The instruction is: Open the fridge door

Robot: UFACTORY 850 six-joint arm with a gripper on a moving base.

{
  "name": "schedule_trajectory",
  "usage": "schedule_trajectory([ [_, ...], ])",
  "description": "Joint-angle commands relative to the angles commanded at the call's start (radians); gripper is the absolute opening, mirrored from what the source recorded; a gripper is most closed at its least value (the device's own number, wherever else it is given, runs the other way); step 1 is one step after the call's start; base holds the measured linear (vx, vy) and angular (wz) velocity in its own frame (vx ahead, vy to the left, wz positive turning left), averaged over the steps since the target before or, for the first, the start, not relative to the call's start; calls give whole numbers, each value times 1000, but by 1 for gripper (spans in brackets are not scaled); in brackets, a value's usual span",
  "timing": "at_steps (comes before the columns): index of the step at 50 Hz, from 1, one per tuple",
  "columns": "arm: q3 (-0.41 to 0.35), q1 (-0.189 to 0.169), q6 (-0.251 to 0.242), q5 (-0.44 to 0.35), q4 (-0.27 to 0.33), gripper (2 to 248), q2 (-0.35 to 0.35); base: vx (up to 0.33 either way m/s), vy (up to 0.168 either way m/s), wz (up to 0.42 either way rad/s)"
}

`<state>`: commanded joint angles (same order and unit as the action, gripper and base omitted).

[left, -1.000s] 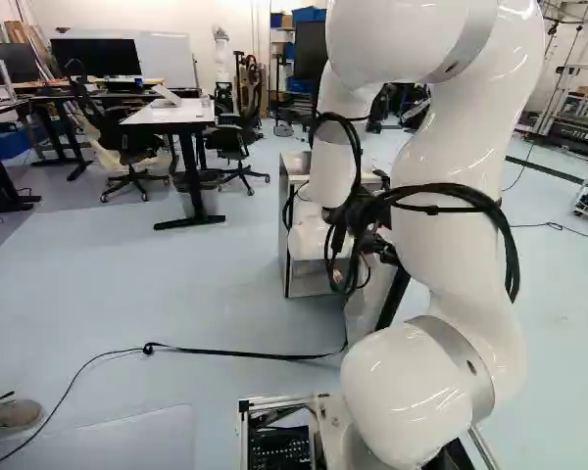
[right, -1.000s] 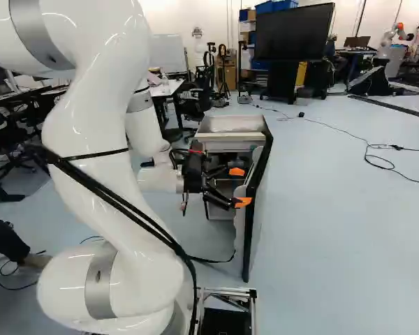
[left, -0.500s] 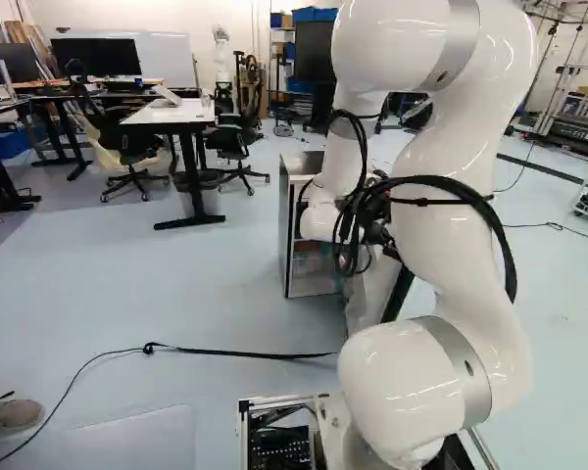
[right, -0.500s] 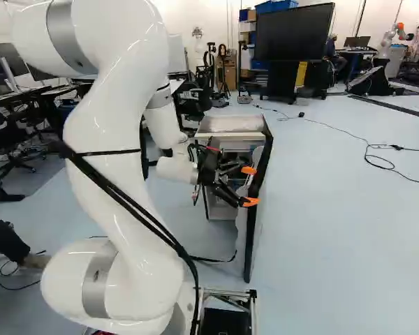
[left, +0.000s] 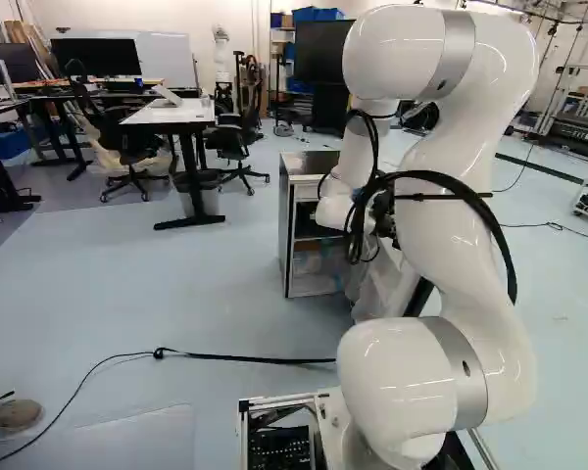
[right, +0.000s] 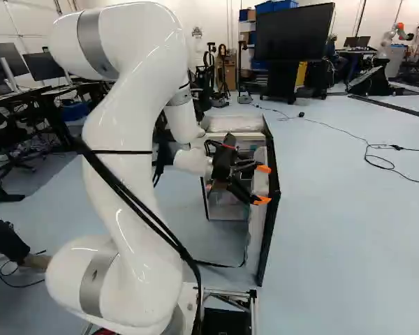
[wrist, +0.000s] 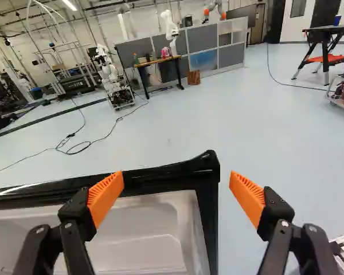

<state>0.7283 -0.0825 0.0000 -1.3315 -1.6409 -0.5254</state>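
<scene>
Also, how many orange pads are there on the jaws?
2. One pad shows in front of the fridge door; the other pad shows past the door's corner, against the floor. Nothing suggests a hidden one.

The white arm [right: 129, 118] is raised from its lowest joint [right: 91, 279] at the near left of the right base view and folded over at the top. The forearm [right: 184, 120] is angled down on the far side, and the wrist [right: 193, 162] is turned so that the black gripper [right: 262, 184] is pointed right. Its two fingers are spread, their orange pads [wrist: 105, 196] held well apart.
</scene>
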Motion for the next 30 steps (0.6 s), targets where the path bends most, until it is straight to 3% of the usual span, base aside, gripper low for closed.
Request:
schedule_trajectory([
  [30, 143, -146, 0, -78, -79, 247, -71, 0, 0, 0],
])
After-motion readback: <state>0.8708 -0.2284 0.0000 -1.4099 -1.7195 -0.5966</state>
